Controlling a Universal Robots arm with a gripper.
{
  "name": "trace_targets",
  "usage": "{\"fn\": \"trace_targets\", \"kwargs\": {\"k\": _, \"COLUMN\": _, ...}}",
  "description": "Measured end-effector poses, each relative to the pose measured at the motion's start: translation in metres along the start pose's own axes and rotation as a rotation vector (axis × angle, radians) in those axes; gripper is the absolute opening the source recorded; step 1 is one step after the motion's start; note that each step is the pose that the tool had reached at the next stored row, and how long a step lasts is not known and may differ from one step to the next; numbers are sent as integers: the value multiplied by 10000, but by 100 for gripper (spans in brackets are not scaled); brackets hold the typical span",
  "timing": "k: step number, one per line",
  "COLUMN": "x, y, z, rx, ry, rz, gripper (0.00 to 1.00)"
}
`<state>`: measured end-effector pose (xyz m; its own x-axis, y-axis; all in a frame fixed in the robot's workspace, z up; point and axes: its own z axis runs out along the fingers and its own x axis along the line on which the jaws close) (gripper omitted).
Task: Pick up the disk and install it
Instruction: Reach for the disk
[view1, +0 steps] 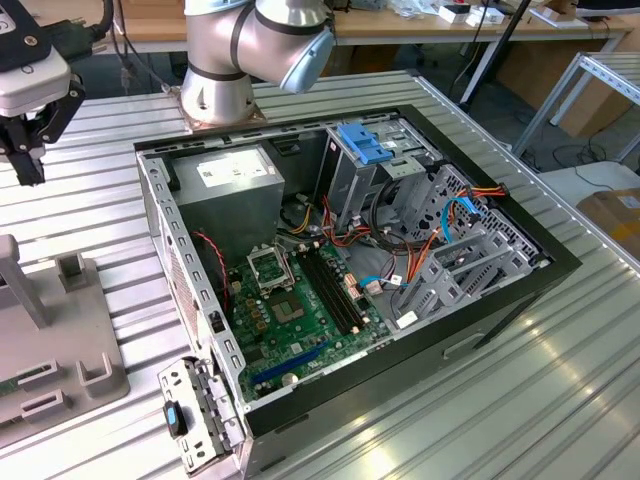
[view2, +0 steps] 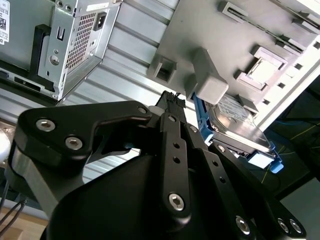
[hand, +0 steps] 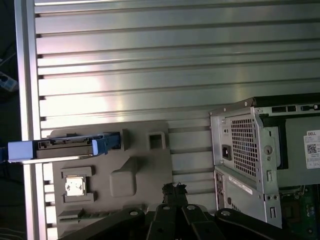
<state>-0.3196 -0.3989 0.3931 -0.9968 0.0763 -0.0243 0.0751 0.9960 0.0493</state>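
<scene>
The ribbed table (view1: 500, 400) carries an open computer case (view1: 160, 220). A grey holder (hand: 140, 175) lies beside the case, on the exterior view's left. The gripper (hand: 174, 189) hangs over the holder, jaws pressed together and holding nothing. The disk (hand: 65, 147) stands on edge in the holder's slot, well apart from the gripper.

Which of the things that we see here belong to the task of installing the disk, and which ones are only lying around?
Belong to the job:
- the disk, resting on the grey fixture
- the gripper, holding nothing
- the open computer case

Only lying around:
- the chip in a fixture pocket
- the light-blue latch plate
- the thin blue cable
</scene>
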Motion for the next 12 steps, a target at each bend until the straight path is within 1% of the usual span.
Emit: {"fn": "trace_targets", "kwargs": {"k": 12, "x": 60, "y": -5, "z": -1, "rx": -1, "ry": -1, "rz": 0, "gripper": 11}}
